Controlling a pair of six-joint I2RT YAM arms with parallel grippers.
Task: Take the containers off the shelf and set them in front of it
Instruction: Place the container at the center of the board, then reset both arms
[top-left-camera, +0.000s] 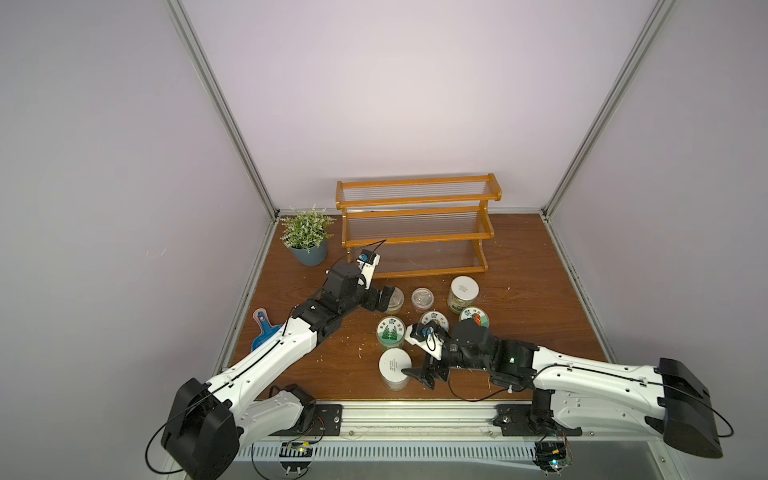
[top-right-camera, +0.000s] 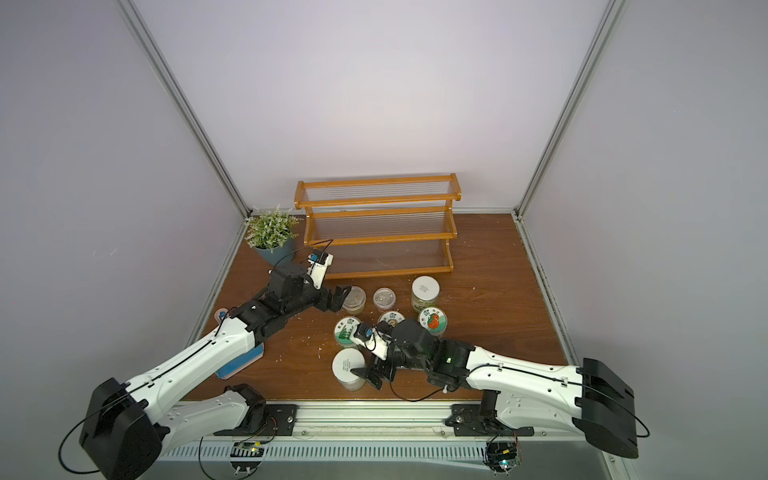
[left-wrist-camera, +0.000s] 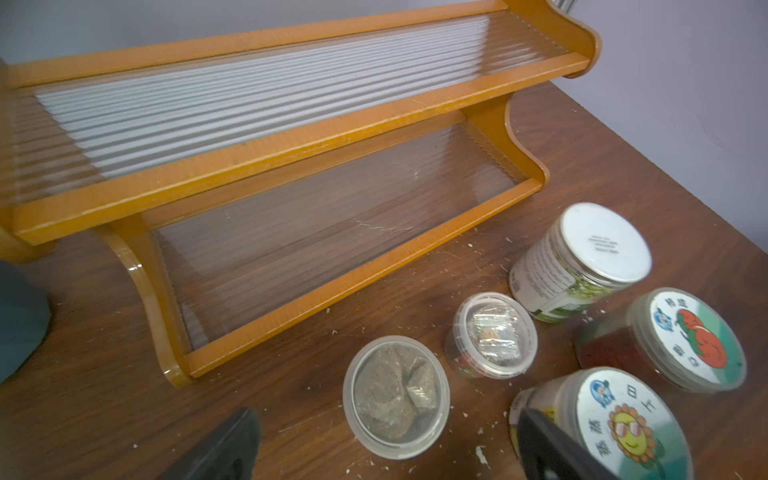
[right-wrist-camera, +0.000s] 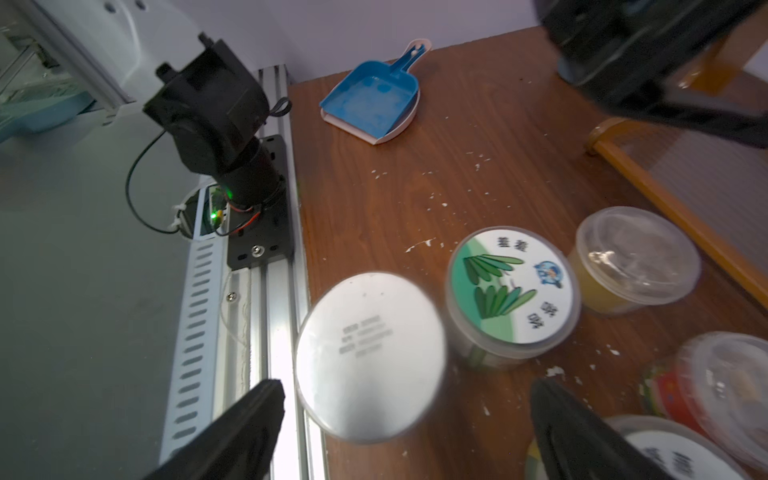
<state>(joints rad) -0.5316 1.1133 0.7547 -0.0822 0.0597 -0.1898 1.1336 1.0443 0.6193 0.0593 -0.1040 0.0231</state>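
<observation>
Bright even light, soft shadows; wrist cams blurry, esp. white-lid jar (right-wrist-camera: 370, 357).

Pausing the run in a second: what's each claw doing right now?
Left claw: open, empty, at the clear tub of grey lumps.
Right claw: open, empty, at the nearest white-lidded jar.

The shelf (left-wrist-camera: 266, 162) has an orange-brown frame and clear ribbed panels. Ahead of the black right gripper (right-wrist-camera: 407, 399), the white lid (right-wrist-camera: 370, 353) carries grey print; the leaf lid (right-wrist-camera: 511, 286) shows green fronds. Near the left gripper (left-wrist-camera: 384, 436), the tomato lid (left-wrist-camera: 694, 340) is red on teal, the sunflower lid (left-wrist-camera: 627, 419) yellow. The table (left-wrist-camera: 83, 395) is brown woodgrain, the dustpan (right-wrist-camera: 370, 99) blue.
</observation>
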